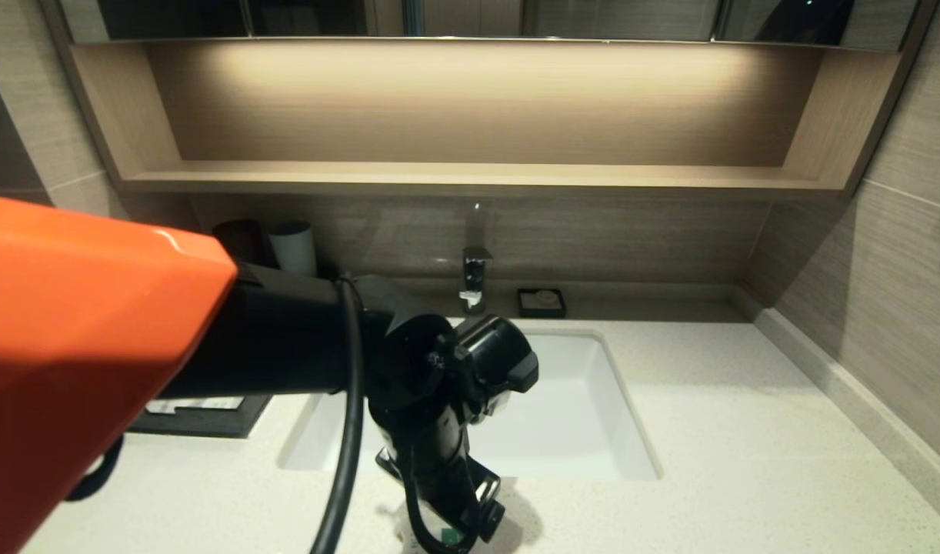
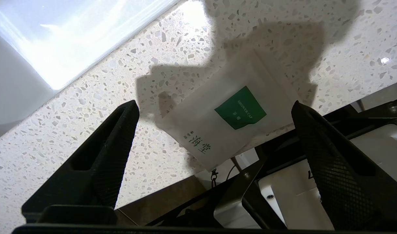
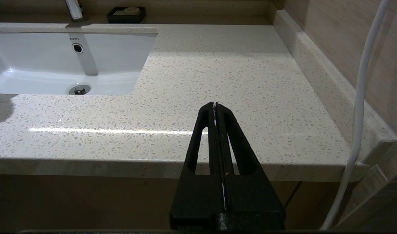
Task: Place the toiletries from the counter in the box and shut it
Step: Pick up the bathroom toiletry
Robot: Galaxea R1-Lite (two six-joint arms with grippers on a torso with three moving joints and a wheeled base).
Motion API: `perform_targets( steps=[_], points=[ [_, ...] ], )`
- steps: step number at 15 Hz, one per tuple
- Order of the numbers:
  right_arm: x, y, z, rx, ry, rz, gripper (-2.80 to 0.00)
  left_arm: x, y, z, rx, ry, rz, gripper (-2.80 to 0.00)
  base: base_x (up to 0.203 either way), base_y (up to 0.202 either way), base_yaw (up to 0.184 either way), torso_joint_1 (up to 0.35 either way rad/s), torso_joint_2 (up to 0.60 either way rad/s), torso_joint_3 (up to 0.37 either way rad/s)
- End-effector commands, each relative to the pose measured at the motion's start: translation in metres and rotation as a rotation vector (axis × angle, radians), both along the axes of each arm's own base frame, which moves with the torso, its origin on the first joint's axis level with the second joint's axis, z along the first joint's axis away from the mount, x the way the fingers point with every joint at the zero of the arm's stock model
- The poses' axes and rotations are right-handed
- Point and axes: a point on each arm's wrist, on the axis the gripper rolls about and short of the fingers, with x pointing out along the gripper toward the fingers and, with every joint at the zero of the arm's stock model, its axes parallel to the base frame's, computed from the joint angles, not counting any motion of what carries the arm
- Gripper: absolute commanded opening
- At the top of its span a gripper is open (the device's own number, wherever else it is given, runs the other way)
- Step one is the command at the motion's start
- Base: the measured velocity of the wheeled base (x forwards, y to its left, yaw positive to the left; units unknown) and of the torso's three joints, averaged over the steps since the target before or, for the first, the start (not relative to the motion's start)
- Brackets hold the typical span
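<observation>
Here the left arm reaches across from the left, wrist bent steeply down over the desk's front edge, just before the sink. Left gripper hangs above a squarish packet with a green label; jaws spread wide, one finger either side, nothing held. Packet lies flat at the desk's near edge. Box sits left of the sink, mostly hidden by the arm. Right gripper waits off the desk's front edge, jaws pressed together, empty.
</observation>
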Motion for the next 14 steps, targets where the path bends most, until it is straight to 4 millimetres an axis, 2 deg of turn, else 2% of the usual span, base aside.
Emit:
perform_targets(
  steps=[1,14],
  points=[
    [0.000,0.000,0.000,-0.001,0.002,-0.001,-2.80,0.000,0.000,0.000,0.001,0.002,0.001,0.00,0.000,0.000,0.000,0.000,0.00,0.000],
    [0.000,0.000,0.000,-0.001,0.002,0.000,-2.80,0.004,-0.001,-0.017,0.030,0.046,0.069,0.00,0.000,0.000,0.000,0.000,0.00,0.000]
  ],
)
